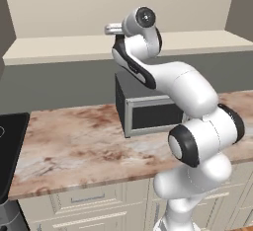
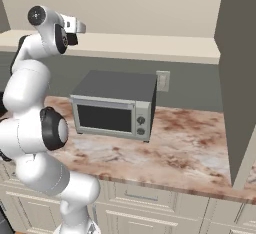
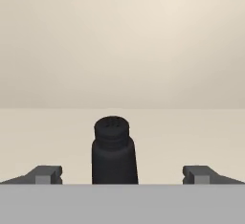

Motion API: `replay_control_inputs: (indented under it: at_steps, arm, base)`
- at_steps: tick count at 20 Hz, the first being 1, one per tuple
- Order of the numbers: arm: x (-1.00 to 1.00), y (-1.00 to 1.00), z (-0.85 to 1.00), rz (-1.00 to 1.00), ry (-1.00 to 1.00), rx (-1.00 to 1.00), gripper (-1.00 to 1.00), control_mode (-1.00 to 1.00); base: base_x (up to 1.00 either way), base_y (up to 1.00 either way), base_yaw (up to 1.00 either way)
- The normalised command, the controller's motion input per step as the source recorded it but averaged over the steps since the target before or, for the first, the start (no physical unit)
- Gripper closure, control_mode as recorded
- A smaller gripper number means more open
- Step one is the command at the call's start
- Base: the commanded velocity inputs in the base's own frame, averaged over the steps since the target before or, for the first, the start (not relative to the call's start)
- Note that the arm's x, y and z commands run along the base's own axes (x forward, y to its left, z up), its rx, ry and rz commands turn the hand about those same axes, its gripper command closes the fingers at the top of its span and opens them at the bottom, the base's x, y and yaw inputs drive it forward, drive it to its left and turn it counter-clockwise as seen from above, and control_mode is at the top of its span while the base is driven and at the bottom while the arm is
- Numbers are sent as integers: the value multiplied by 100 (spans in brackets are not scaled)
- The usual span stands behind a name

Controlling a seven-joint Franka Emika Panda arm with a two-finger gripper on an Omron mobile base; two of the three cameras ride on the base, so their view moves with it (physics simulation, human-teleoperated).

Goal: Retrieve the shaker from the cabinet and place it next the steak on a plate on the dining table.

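- I have the arm folded up high, elbow bent back toward the base, with the wrist level and the hand reaching into the cabinet [image 1: 59,47] recess above the microwave [image 2: 116,104].
- In the hand view the claw [image 3: 122,175] is spread wide, one finger tip [image 3: 45,174] at each lower corner and nothing pinched between them.
- The shaker [image 3: 114,151] stands upright on the cream shelf board, centred between the two tips and apart from both; I see its perforated round cap and dark body.
- In the base views the hand sits over the shelf; I cannot make out the shaker there, as the wrist covers that spot.
- Behind the shaker the cabinet's back wall is plain beige.
- Below the shelf, the marbled brown-and-beige surface [image 2: 190,148] carries the dark grey microwave with its window door and two knobs on the right.
- A wall outlet [image 2: 163,80] sits on the grey backsplash just right of the microwave.
- A dark cooktop [image 1: 10,146] lies at the left end of the surface in the left base view.
- Beige drawers [image 1: 84,200] run under the surface.
- A tall dark grey panel [image 2: 240,78] closes the right side.
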Motion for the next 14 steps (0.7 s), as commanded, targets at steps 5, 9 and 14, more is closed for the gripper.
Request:
replay_control_inputs:
  at_steps: [5, 9, 14]
  arm:
    - [17, 13, 0, 0, 0, 0, -100, -100]
    - [10, 18, 0, 0, 0, 0, -100, -100]
    - [13, 1, 0, 0, 2, 0, -100, -100]
  base:
    - [0, 0, 0]
    - [0, 0, 0]
    - [0, 0, 0]
